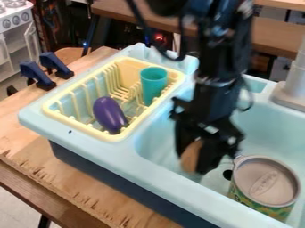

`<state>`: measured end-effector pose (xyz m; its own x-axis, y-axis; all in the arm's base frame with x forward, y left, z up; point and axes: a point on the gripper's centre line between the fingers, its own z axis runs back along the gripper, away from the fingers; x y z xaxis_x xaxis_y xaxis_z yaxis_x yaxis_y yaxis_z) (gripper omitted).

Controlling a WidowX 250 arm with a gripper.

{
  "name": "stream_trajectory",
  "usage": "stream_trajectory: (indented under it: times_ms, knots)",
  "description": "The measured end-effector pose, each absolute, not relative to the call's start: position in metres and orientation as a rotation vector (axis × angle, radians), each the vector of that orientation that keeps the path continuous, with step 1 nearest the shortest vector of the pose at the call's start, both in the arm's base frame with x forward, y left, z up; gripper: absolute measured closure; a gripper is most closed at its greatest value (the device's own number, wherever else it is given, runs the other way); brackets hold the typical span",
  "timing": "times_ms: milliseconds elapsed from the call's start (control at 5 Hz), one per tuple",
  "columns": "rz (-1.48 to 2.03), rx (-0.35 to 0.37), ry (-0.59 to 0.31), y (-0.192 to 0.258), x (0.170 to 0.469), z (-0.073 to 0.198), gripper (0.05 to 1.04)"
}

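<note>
1. Gripper [198, 161] over sink basin [159, 141]; jaws pinching brown oval thing [191, 156], long axis near upright.
2. Tin [265, 181] just right in view; yellow rack [112, 136] to left.

Camera above the toy sink [131, 165], slanting down.
From over the near side of the table [26, 144], it faces across the sink toward the faucet [292, 95] and the room behind, close enough that the right and bottom edges cut off the sink.
</note>
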<state>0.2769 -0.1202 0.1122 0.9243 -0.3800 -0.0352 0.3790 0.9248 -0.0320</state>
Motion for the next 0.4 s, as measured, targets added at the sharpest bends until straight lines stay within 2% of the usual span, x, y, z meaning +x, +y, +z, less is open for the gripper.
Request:
stream_trajectory:
  times_ms: [200,400]
  knots:
    - [-0.456,-0.003,-0.057,-0.147,0.291,0.149,0.560]
    - [-0.463,-0.016,-0.068,-0.159,0.298,0.153,0.583]
